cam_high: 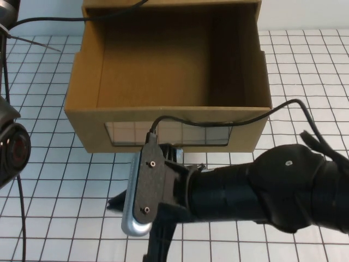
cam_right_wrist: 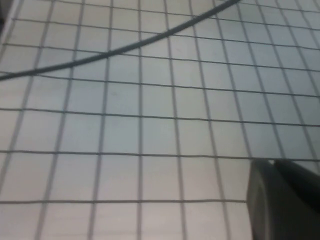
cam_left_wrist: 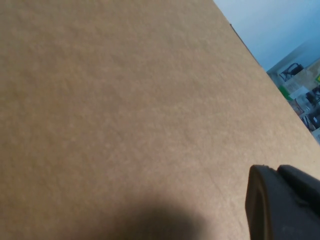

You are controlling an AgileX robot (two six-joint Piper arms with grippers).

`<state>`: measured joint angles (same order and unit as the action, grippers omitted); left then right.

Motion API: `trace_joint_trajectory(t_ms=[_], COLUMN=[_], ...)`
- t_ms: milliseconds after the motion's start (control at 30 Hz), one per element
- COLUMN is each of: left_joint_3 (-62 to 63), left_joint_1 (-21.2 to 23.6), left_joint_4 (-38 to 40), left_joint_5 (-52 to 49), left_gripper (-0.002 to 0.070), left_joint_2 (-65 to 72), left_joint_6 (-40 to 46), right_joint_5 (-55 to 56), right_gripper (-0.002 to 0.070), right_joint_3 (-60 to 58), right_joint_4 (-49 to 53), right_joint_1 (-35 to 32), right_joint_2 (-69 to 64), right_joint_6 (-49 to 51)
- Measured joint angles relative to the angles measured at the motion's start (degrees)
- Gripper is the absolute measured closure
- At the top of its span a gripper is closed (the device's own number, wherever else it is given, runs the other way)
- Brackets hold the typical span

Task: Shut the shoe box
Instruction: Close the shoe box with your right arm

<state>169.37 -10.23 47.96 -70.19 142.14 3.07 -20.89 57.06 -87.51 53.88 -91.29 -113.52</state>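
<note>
The shoe box [cam_high: 163, 65] is a brown cardboard box, standing open with its bare inside showing. Its front has a wide clear window [cam_high: 166, 132]. My right gripper [cam_high: 133, 218] hangs just in front of the box's front wall, low over the table, under its wrist camera mount [cam_high: 147, 185]. The right wrist view shows only one dark finger [cam_right_wrist: 280, 200] over the grid. My left gripper is at the far left; the left wrist view shows one dark finger [cam_left_wrist: 280, 205] close against plain cardboard [cam_left_wrist: 125, 110].
The table is a white mat with a dark grid [cam_high: 305, 65]. A black cable [cam_high: 229, 117] runs from my right wrist over the box's front edge. Another cable [cam_high: 49, 21] lies at the back left. My left arm's body [cam_high: 11, 147] stands at the left edge.
</note>
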Motion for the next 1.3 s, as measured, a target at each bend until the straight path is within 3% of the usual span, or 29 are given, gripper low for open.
trace_joint_trajectory(t_ms=[167,300,567,1000,1300], left_joint_3=[0.11,0.11,0.20,0.20,0.20], left_joint_1=[-0.25,-0.25,-0.29,-0.29,-0.29], left_joint_4=[-1.06,-1.06,-1.45,-1.71,-1.95], left_joint_5=[0.02,0.13,0.47,0.60,0.72], left_gripper=[0.0680,0.0680,0.0680,0.0680,0.0680], left_joint_2=[0.00,0.00,0.00,0.00,0.00], left_joint_6=[-0.28,-0.59,-1.81,-1.81,-1.81], right_joint_5=[7.50,4.50,-2.07,-3.29,-3.97], right_gripper=[0.0690,0.0689,0.0689,0.0689,0.0689], right_joint_3=[1.25,4.67,16.10,37.89,41.21], right_joint_4=[-9.16,-10.52,-10.52,-10.52,-10.52], right_joint_1=[-0.78,-4.56,-12.44,-18.23,-18.86], right_joint_2=[-2.79,-6.29,-13.97,-28.73,-31.18], right_joint_6=[-17.50,-25.56,-26.13,-25.13,-22.98])
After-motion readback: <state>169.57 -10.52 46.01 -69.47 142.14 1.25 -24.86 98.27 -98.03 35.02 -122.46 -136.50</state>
